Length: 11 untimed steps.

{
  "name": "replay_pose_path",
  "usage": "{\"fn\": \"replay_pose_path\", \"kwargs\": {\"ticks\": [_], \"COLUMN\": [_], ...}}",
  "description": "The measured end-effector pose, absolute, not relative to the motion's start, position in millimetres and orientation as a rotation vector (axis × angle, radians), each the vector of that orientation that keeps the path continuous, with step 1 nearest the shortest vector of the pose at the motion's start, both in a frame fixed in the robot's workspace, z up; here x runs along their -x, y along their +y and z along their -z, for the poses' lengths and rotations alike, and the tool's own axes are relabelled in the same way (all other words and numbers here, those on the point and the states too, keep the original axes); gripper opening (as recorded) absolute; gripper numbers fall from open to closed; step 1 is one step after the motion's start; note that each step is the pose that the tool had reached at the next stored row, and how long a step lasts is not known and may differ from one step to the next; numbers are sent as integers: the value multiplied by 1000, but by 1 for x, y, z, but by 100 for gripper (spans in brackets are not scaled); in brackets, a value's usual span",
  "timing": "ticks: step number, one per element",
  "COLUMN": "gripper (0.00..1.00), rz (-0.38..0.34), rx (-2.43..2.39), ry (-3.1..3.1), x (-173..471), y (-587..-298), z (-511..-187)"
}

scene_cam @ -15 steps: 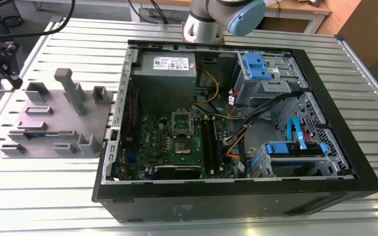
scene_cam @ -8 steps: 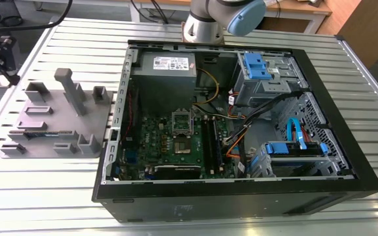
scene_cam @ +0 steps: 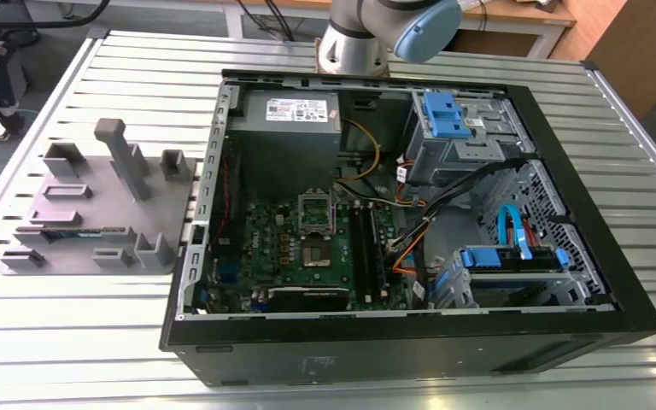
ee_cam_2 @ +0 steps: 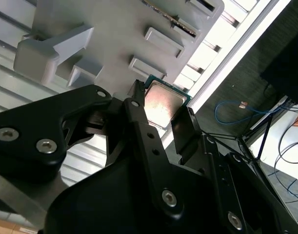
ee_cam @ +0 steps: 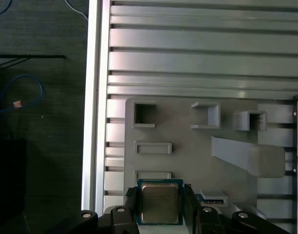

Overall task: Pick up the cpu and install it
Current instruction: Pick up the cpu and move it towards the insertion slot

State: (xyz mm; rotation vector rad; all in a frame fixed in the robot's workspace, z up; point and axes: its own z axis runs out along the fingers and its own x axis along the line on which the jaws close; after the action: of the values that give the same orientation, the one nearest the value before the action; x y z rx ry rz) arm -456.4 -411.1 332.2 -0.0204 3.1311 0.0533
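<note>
**Claw.** In both wrist views the claw [ee_cam: 160,207] is clamped on the cpu [ee_cam: 160,200]. Its black fingers [ee_cam: 131,207] press on two opposite edges. The cpu sits between the fingertips, and its silvery metal top faces the first wrist camera. The cpu hangs clear of the holder.

**Holder.** A grey moulded holder [ee_cam: 188,156] lies beyond the fingertips on the slatted metal surface [ee_cam: 202,63]. Two shallow rectangular recesses [ee_cam: 152,147] are the pockets nearest the claw, with three deeper square pockets [ee_cam: 145,114] farther out. A memory stick [ee_cam: 212,199] stands in a slot just beside the claw.

**Computer case.** In the exterior view an open black computer case [scene_cam: 419,342] stands just beside the holder. It contains:
- a green circuit board [scene_cam: 266,248] with a socket [scene_cam: 317,254];
- a grey power supply box [scene_cam: 294,115];
- drive cages [scene_cam: 459,128] with blue fittings;
- bundled cables [scene_cam: 402,248].

**Hidden or unclear.**
- In the second wrist view the claw body covers part of the cpu.
- The underside of the cpu faces away from both wrist cameras.
- In the exterior view the arm [scene_cam: 362,34] is cut off by the picture edge.
</note>
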Motion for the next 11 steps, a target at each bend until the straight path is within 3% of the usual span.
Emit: {"fn": "replay_pose_path", "kwargs": {"ticks": [11], "gripper": [47], "rz": [-53], "rx": [20], "ry": [3131], "x": [456], "y": [-411], "z": [-360]}}
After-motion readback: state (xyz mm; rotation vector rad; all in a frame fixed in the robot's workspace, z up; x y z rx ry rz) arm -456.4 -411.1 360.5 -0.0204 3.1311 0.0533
